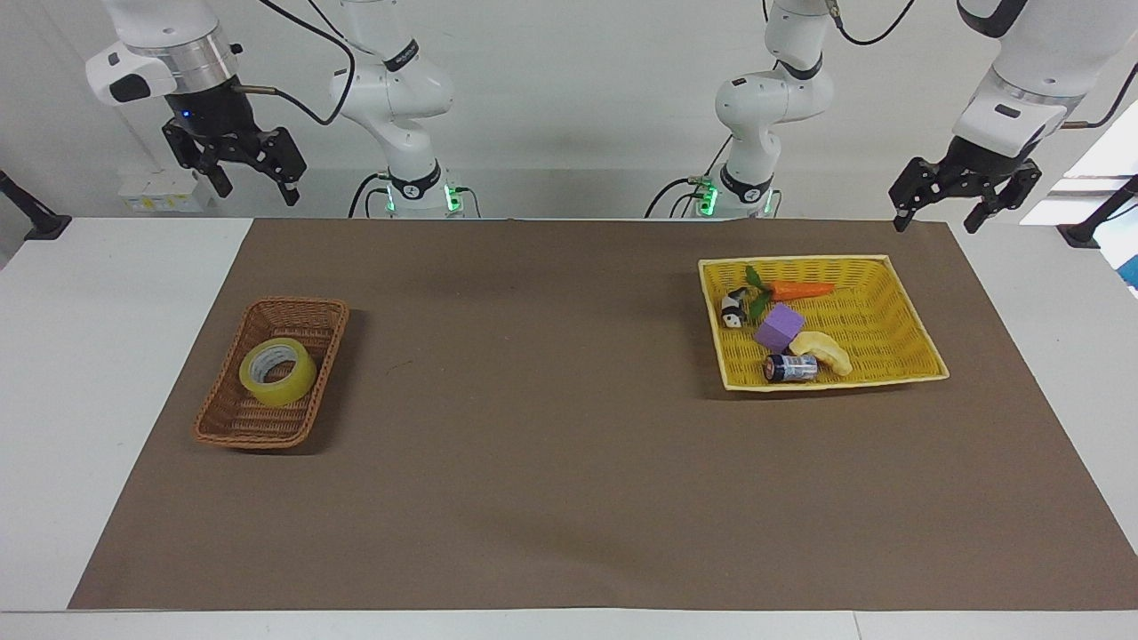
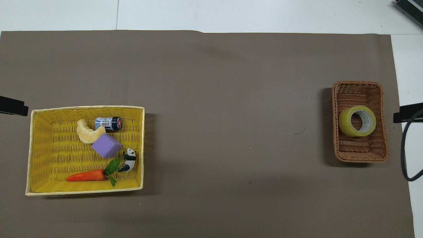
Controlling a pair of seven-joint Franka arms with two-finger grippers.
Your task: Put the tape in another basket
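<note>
1. The tape (image 1: 277, 372) is lying in the brown wicker basket (image 1: 313, 308) at the right arm's end of the tabletop (image 1: 533, 462), tilted, with its open core facing up and away from the robots.
2. The right claw (image 1: 238, 165) is hanging high with fingers spread, holding nothing; the basket is sitting farther from the robots than the spot beneath it.
3. The left claw (image 1: 962, 190) is waiting, spread and empty, by the yellow tray (image 1: 898, 277), well apart from the basket.
4. The right arm is looking the nearer 1 for the pickup.
</note>
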